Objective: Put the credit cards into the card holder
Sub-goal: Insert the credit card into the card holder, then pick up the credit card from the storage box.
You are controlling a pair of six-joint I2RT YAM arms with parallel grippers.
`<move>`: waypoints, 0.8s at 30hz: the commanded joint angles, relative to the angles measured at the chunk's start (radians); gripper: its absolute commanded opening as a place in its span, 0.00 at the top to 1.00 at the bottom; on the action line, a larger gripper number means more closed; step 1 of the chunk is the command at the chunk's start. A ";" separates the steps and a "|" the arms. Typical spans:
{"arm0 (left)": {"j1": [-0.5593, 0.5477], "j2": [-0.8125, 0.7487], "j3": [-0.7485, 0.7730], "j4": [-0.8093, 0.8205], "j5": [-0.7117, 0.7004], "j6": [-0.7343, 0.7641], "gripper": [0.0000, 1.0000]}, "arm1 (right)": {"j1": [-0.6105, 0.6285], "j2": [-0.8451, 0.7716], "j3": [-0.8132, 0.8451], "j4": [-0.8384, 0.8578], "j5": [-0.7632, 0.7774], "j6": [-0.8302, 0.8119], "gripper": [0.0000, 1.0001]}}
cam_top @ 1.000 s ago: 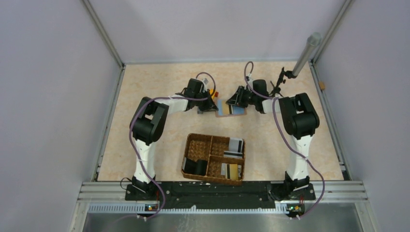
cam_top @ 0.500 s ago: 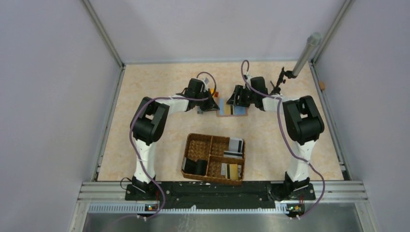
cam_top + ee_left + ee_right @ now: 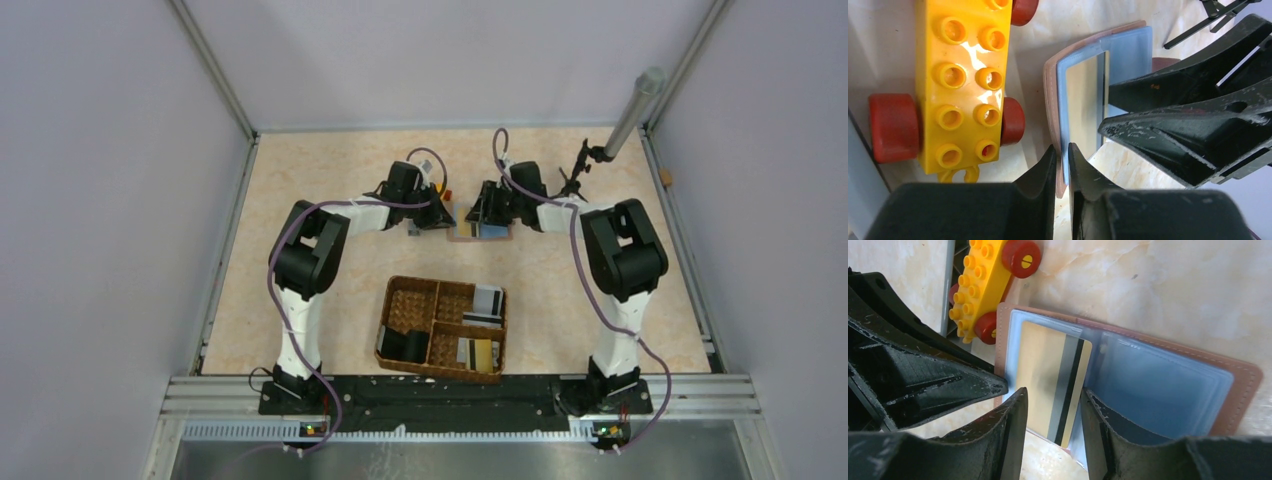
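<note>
The card holder (image 3: pixel 1168 385) lies open on the table, brown outside with light blue sleeves. A gold credit card (image 3: pixel 1048 380) with a black stripe sits partly in its left sleeve, one end sticking out. My right gripper (image 3: pixel 1053 405) is open, its fingers either side of that free end. My left gripper (image 3: pixel 1062 155) is shut on the holder's (image 3: pixel 1128 50) near edge, brown cover and blue sleeve pinched between its tips. In the top view both grippers meet over the holder (image 3: pixel 490 232). More credit cards (image 3: pixel 487 300) lie in the basket.
A yellow toy brick car (image 3: pixel 963 80) with red wheels sits just left of the holder. A woven compartment basket (image 3: pixel 392 330) near the arm bases holds cards and a black block (image 3: pixel 405 345). A grey pole (image 3: pixel 632 110) leans at the back right corner.
My right gripper has shifted left over the holder toward the left gripper, and its jaws have changed width. The left arm has stayed on the holder's edge.
</note>
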 commanded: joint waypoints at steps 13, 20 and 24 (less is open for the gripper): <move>0.001 0.015 -0.007 0.084 0.059 -0.017 0.79 | 0.085 0.002 0.063 0.023 0.079 0.131 0.50; 0.008 -0.077 -0.038 0.064 0.018 0.033 0.53 | 0.074 -0.150 0.033 -0.041 0.191 0.027 0.33; 0.013 -0.136 -0.038 0.023 0.006 0.071 0.37 | 0.063 -0.277 0.003 -0.081 0.226 -0.070 0.26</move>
